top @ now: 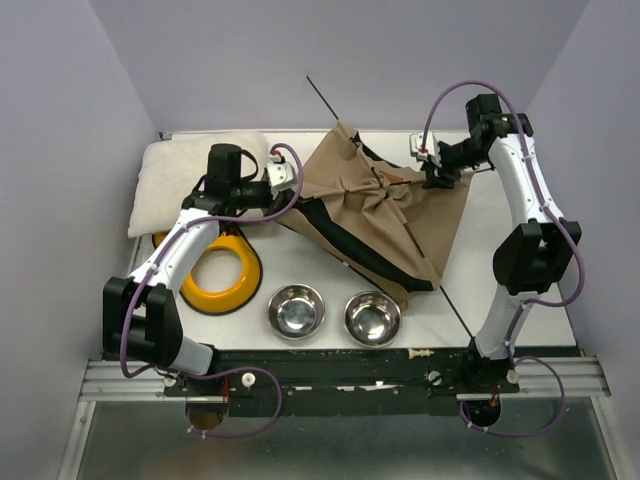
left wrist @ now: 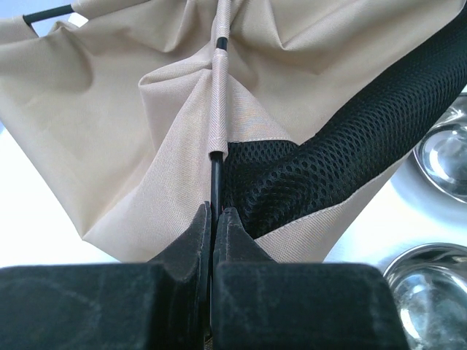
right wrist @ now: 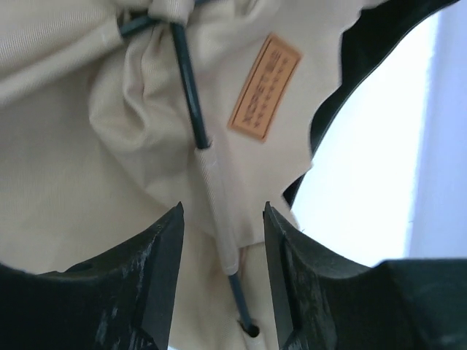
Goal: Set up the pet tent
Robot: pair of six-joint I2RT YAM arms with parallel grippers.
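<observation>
The pet tent is lying collapsed on the bench, toward the back and middle, between your two arms, its tan fabric bunching in folds and its black trim facing the near side. Your left tool is clenching a thin black pole at the tent's left edge; the pole is running straight out from the fingertips and slipping into a fabric sleeve, so its long axis is pointing across the bench toward the right arm. Your right tool is standing released at the tent's far right edge, its jaws straddling a pole end without pinching it. That end is lying lengthwise in the gap, tilting slightly left as it is heading away into the folds beside the brown label. I am judging this the relation that matters: the rod is already sitting between the right fingers, in line with them, so the right arm is the nearer one for the next grip, and closing there should be catching it. From above, another pole is crossing the tent diagonally, from far left to near right. Whether the two tools are working the same rod I cannot tell; the fabric is hiding the middle.
</observation>
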